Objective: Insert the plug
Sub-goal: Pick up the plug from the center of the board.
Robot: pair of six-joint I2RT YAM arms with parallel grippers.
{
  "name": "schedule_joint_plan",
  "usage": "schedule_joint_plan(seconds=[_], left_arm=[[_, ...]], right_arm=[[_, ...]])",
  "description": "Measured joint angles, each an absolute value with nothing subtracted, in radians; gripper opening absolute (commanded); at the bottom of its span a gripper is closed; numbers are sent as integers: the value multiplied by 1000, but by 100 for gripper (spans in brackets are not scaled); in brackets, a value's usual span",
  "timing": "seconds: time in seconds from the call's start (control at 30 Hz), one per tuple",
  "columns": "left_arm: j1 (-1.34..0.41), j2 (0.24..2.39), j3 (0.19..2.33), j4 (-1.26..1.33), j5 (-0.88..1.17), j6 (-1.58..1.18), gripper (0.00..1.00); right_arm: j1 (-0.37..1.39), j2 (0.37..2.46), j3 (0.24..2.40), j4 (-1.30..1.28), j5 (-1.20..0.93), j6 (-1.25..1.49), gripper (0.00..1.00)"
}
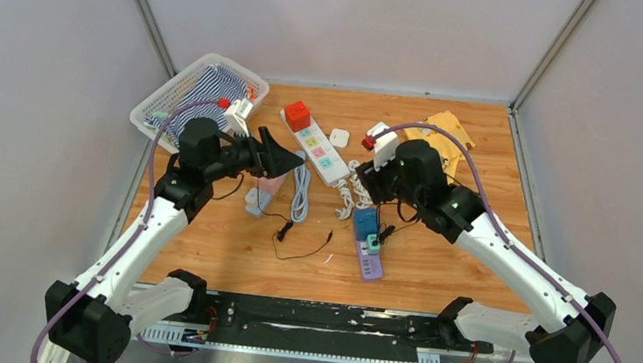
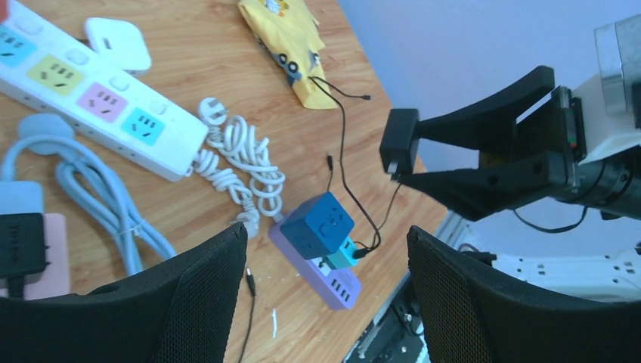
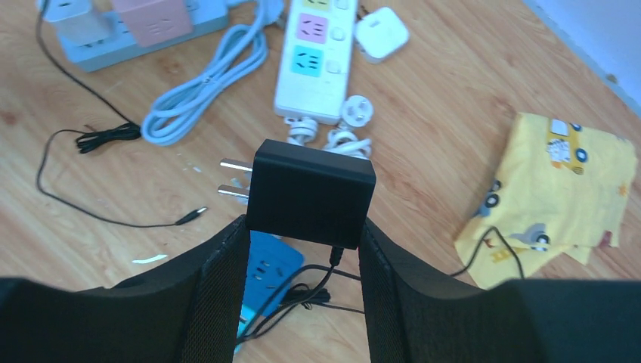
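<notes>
The black plug (image 3: 311,193) is held clamped between the fingers of the right gripper (image 3: 302,233), above the middle of the tabletop (image 1: 434,262), with its two metal prongs left bare and pointing sideways. Below it, toward the near edge, a blue cube socket (image 2: 321,221) is seated on a purple strip (image 2: 332,283). The left gripper (image 2: 329,242) is spread wide with nothing gripped, near a white power strip (image 2: 91,98) laid toward the far edge.

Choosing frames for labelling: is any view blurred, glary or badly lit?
Top external: even light, soft shadows on the wooden table, no glare. Left wrist: sharp throughout, the white power strip bright but not blown out. Right wrist: black adapter sharp, its face featurelessly dark.
</notes>
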State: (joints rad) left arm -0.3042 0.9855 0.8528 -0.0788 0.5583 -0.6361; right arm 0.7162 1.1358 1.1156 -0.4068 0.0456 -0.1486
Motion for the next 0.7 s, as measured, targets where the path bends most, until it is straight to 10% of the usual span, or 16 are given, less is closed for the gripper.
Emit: schedule_joint_plan(seconds=[0.7], left_arm=[[-506,1100,883,-31,572,-733,66]], right_arm=[[910,1111,1029,-162,-4,-85,33]])
